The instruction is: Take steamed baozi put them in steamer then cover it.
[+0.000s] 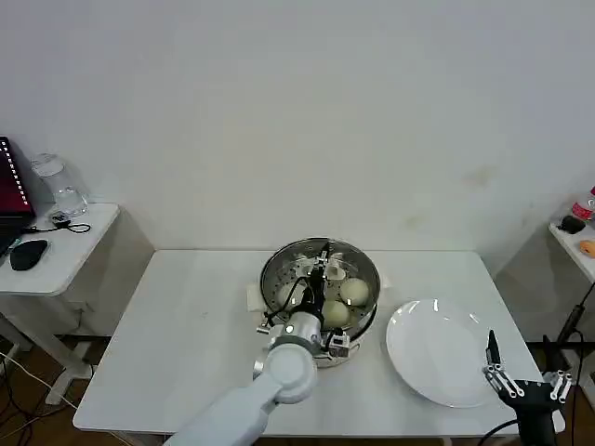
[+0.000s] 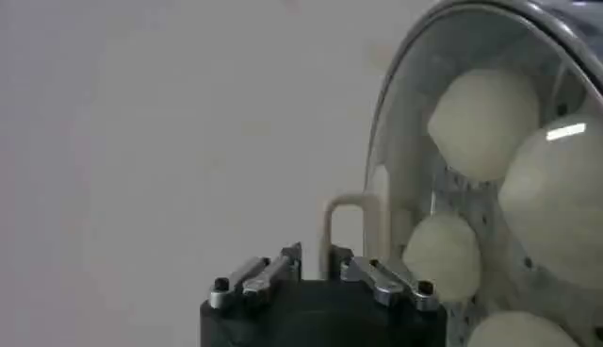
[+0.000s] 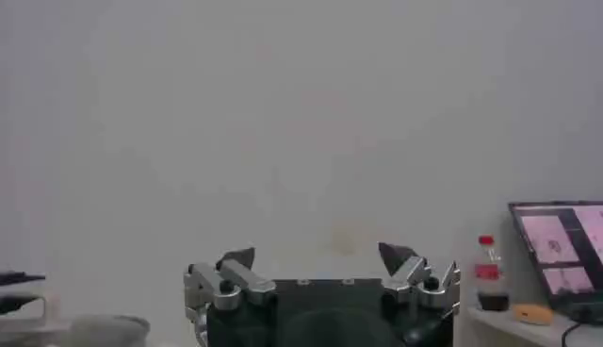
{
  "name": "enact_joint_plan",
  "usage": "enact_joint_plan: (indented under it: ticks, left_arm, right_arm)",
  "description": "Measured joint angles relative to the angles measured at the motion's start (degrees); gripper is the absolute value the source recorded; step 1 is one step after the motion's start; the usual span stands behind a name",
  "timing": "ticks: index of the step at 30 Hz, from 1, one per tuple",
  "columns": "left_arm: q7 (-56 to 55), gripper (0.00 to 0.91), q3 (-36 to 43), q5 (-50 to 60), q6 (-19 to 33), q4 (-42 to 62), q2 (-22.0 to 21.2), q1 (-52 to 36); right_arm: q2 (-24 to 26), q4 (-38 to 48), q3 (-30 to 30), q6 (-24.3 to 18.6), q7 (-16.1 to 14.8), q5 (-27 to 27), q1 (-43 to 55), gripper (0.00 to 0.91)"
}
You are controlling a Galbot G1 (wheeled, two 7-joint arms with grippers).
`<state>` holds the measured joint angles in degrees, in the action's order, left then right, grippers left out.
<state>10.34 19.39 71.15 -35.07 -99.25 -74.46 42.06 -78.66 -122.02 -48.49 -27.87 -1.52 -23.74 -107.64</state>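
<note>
The left claw [image 1: 324,271] and arm hide part of the steamer [image 1: 363,267] and one baozi [image 1: 290,295].
</note>
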Motion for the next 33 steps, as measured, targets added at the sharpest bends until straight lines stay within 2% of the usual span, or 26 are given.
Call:
enact_joint_plan:
  ticks: [8, 24, 33]
  left_arm:
    - [0.4, 0.907, -0.2, -0.1, 0.0, -2.1, 1.8, 0.5]
    - [0.4, 0.907, -2.5, -3.1, 0.0, -10.4, 9.4, 3.5]
    - [-3.7, 0.907, -9.6, -10.7, 1.9, -18.3, 15.1, 9.0]
  right_arm:
    - [0.0, 0.5, 0.0, -0.2, 0.0, 0.1, 0.3, 0.907]
    - [0.5, 1.8, 0.4, -0.2, -0.1, 1.0, 0.8, 0.907]
    - [2.0, 2.6, 0.2, 2.9, 2.0, 3.1, 2.2, 0.907]
